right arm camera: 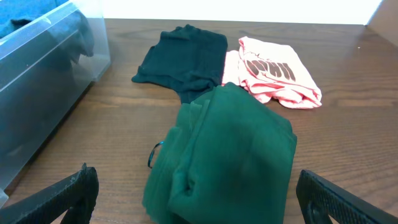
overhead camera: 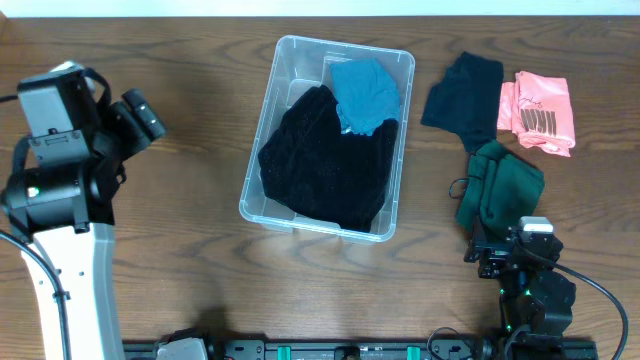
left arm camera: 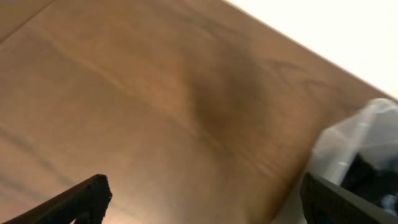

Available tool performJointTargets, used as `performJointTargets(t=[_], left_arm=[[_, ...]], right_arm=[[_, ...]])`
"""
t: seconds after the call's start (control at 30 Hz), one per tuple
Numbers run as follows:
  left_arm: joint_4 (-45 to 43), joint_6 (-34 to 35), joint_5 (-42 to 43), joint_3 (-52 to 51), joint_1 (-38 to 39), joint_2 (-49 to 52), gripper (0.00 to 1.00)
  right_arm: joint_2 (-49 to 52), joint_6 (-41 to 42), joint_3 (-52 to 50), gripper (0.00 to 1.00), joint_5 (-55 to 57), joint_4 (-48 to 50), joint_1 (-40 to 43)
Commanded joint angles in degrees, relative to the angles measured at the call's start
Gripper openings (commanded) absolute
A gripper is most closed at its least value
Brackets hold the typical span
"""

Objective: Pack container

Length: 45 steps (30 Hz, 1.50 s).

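The clear container [overhead camera: 296, 68] stands mid-table and holds a black garment [overhead camera: 325, 165] with a blue one [overhead camera: 365, 95] on top at its far end. My left gripper [overhead camera: 152, 118] is open over bare wood to the container's left. In the left wrist view that gripper [left arm camera: 205, 202] has nothing between its fingers, and a corner of the container [left arm camera: 348, 140] shows at the right. My right gripper [overhead camera: 505, 238] is open just in front of a folded dark green garment [overhead camera: 497, 185]. Seen from the right wrist, the green garment [right arm camera: 224, 155] lies between the spread fingers of this gripper [right arm camera: 199, 202].
A dark navy garment [overhead camera: 462, 95] and a folded pink garment [overhead camera: 540, 112] lie to the right of the container, beyond the green one. In the right wrist view the container wall [right arm camera: 50, 74] is at the left, the navy garment [right arm camera: 183, 56] and pink garment [right arm camera: 273, 74] ahead.
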<state>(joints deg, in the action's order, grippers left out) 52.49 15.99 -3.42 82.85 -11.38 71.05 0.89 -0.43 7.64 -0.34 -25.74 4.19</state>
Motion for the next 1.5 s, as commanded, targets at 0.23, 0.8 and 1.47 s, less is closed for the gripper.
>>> performJointTargets(t=[0.23, 0.8, 1.47], left_arm=[[1.2, -1.2, -2.2, -0.9, -2.9, 1.4, 0.98], [1.3, -1.2, -2.2, -0.9, -2.9, 1.5, 0.98], [1.3, -1.2, -2.2, -0.9, -2.9, 1.5, 0.98]], right_arm=[[-0.2, 5.4, -0.3, 0.99, -3.1, 6.2, 0.3], [30.3, 10.8, 13.7, 0.99, -5.7, 22.9, 0.3], [70.5, 11.0, 61.2, 0.99, -26.8, -5.4, 8.6]])
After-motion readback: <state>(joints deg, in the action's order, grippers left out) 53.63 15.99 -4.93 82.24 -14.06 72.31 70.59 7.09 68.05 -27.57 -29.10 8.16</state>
